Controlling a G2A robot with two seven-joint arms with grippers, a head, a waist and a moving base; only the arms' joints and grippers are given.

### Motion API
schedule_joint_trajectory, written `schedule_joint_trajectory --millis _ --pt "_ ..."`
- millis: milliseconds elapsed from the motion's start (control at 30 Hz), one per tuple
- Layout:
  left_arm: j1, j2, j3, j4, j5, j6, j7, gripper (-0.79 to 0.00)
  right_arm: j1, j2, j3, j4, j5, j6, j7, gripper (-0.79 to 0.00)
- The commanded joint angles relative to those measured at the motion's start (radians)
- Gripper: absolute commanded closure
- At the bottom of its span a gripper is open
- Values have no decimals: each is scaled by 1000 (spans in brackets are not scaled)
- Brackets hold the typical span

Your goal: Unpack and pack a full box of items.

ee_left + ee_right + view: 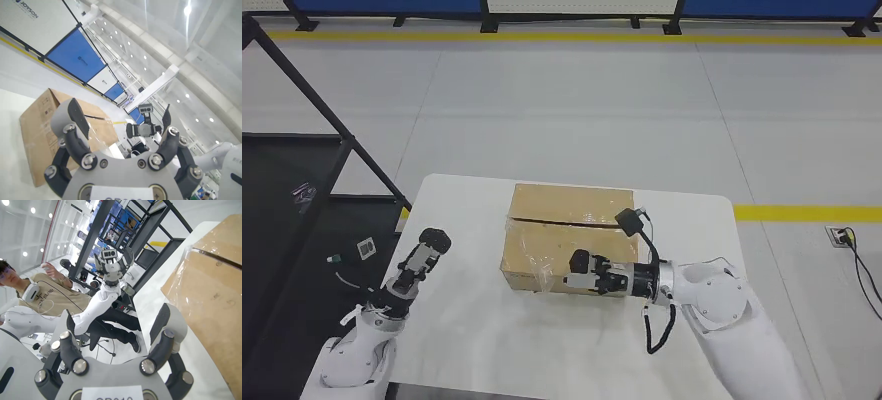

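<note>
– Where is the box (567,235)?

– It sits on a white table (472,300), a plain brown carton. Its top flaps are down and meet in a seam across the lid. Clear tape (186,262) shines over the end of that seam and runs down the side.

– Is either arm at the box?

– The right gripper (577,270) is. It is above the lid at the box's near side, the one facing the robot, and points along that side toward the box's left corner. From its own wrist camera the box's taped top shows beyond one jaw. I cannot tell whether they touch.

– Are its jaws gripping anything?

– No. The jaws are spread wide, and there is only air between them.

– And the other arm?

– The left gripper (427,245) is well to the left of the box, above the table's left edge. It tilts upward, so its camera sees the box's left end low down and the hall ceiling above it. Its jaws are spread wide too, with nothing in them.

– Is anything out of the box?

– Nothing that I can see. What is inside is hidden by the flaps.
</note>
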Motion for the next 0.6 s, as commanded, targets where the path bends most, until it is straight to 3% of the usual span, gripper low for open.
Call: schedule_joint_trajectory --millis 0,167,267,400,567 --pt "2 2 -2 8 26 21 -11 -785 2 -1 -1 3 3 0 -2 -785" --pt "-20 -3 46 28 128 68 27 -785 -3 -1 -5 2 -3 -1 -9 -785" --pt "-43 -7 76 36 136 87 45 -785 12 -2 -77 -2 -69 -3 72 -785" --pt "-60 -9 91 40 138 96 52 -785 62 -8 -161 26 -155 122 142 -785" --pt "-60 -8 93 38 143 97 60 -785 111 -21 -223 95 -179 202 121 -785"
